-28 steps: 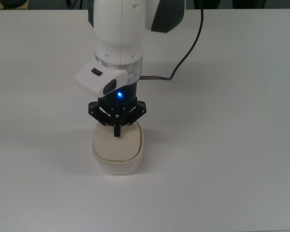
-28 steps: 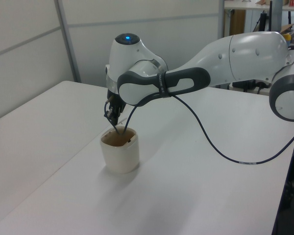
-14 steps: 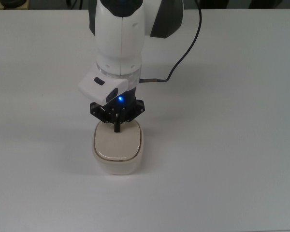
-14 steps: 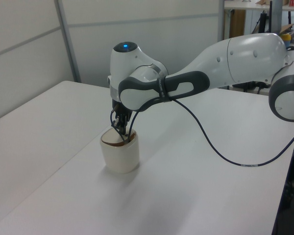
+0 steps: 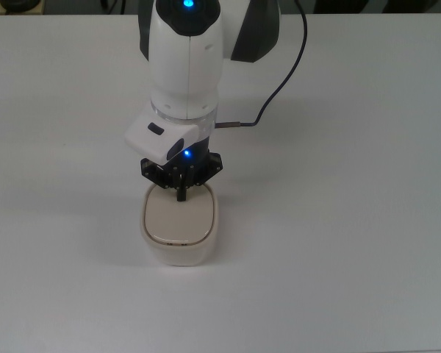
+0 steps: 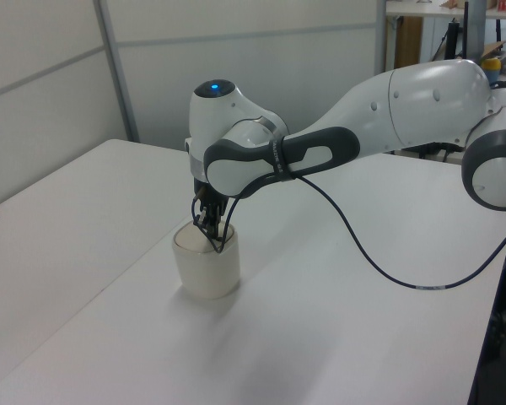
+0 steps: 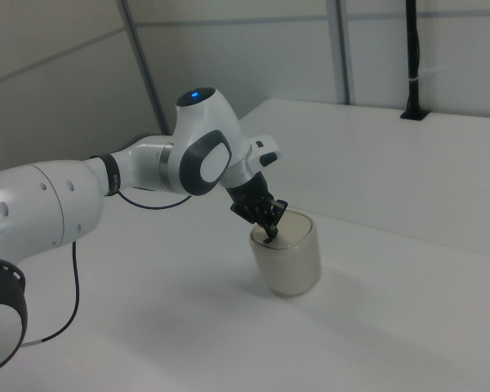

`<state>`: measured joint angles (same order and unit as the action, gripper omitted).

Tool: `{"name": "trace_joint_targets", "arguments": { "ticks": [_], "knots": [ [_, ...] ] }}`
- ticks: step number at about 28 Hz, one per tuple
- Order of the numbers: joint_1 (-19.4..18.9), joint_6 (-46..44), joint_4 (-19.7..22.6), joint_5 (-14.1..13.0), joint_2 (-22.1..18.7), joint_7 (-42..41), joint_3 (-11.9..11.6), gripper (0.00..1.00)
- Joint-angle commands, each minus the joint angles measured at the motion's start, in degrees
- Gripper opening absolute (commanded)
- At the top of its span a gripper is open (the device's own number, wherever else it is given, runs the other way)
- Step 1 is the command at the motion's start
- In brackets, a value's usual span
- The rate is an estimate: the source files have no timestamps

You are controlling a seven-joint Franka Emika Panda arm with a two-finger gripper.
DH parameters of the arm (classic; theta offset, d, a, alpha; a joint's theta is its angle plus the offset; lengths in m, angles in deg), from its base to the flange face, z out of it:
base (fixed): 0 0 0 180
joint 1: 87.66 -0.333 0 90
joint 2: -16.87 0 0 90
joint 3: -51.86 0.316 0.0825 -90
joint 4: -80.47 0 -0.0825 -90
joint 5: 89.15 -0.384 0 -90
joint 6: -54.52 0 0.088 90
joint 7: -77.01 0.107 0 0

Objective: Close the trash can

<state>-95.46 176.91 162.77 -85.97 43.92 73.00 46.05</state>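
The trash can is a small cream-beige bin with rounded corners, standing on the white table. Its lid lies flat on the rim in the top view. My gripper points down onto the lid's edge nearest the arm, fingers shut together, tips touching the lid. In the left view the gripper presses on the top of the trash can. From the right view's angle, the gripper sits at the left rim of the trash can.
A black cable loops from the arm over the table behind the bin. A wall with a grey post stands behind the table in the left view. A black pole rises at the table's far edge in the right view.
The lid has gone down from slightly raised to flat on the rim. My gripper has lowered with it and the wrist has tilted more upright.
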Motion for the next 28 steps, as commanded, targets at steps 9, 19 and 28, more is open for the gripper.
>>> {"name": "trace_joint_targets", "arguments": {
  "ticks": [9,19,28],
  "knots": [
    [-0.28,-0.58,1.10,0.25,0.38,-1.70,0.19,0.00],
    [-0.28,-0.31,1.63,0.42,0.46,-1.70,0.19,0.00],
    [-0.19,-0.14,1.54,0.34,0.38,-1.70,0.19,0.00]
  ]
}}
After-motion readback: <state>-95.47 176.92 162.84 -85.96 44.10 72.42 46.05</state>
